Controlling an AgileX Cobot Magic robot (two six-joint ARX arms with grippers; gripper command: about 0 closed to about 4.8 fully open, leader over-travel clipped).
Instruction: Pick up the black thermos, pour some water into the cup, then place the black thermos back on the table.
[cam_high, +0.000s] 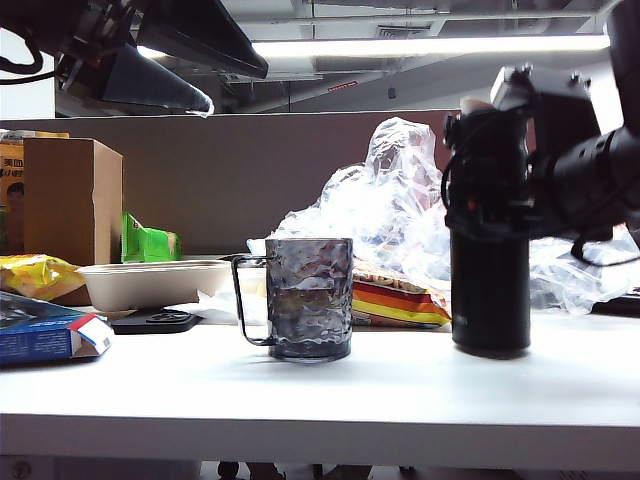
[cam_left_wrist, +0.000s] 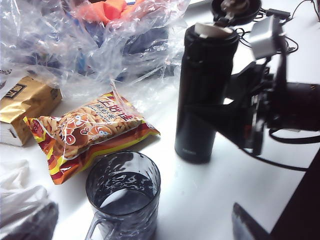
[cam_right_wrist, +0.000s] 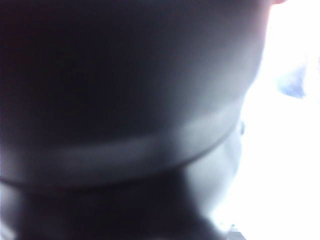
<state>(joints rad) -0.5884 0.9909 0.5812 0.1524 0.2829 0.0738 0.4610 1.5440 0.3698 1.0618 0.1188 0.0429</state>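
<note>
The black thermos (cam_high: 490, 300) is seen standing upright on the table (cam_high: 400, 400), at the right of the exterior view, its lid flipped open and the pale spout exposed. The right gripper (cam_high: 488, 190) is placed around the upper half of the thermos; dark fingers (cam_left_wrist: 227, 122) are seen on either side of the body in the left wrist view. Whether they press the wall or stand just off it cannot be told. The right wrist view is filled by a blurred dark curved surface, taken to be the thermos (cam_right_wrist: 125, 90) at very close range.

The cup (cam_high: 300, 297) is noted left of the thermos, apart from it, handle turned to the left of the exterior view; some liquid is visible inside. A snack packet (cam_left_wrist: 85, 132) lies behind the cup, with crumpled clear plastic wrap (cam_left_wrist: 90, 45) beyond it.

The left gripper itself is seen at the top left of the exterior view, above the table; its dark fingertips show at the edges of the left wrist view, spread wide apart
</note>
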